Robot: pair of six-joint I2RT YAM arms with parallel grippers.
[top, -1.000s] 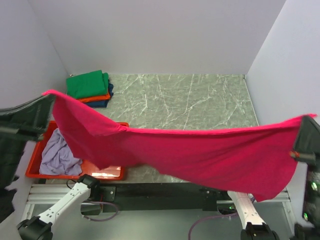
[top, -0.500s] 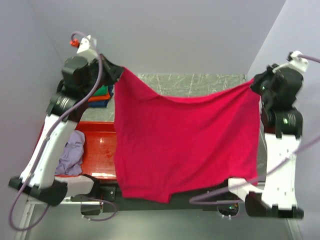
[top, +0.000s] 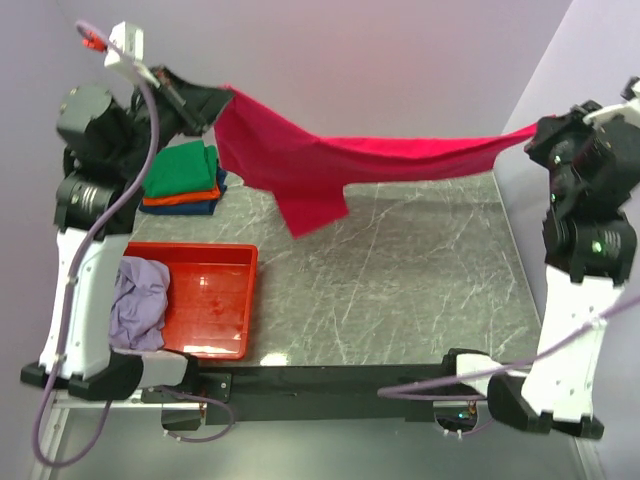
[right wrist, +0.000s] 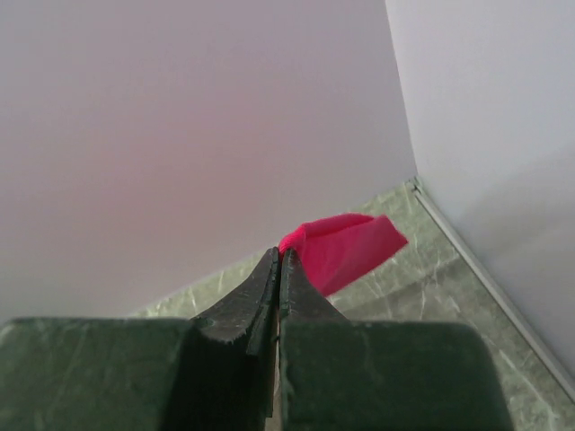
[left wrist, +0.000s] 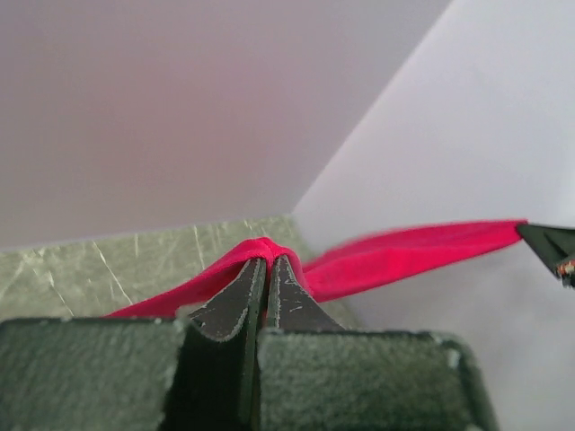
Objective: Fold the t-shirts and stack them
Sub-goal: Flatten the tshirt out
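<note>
My left gripper [top: 207, 103] and right gripper [top: 531, 146] are each pinched tight on an edge of the pink shirt [top: 330, 165], which hangs stretched between them above the far end of the table [top: 420, 260]. I should lower both ends level and together, taut, so the drooping flap spreads instead of bunching.

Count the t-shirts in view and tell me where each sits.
5. Crimson-pink shirt: stretched between left claw and right claw. Green shirt, orange shirt, dark blue shirt: stacked far left. Lavender shirt: crumpled in the red tray. Others may be hidden.
</note>
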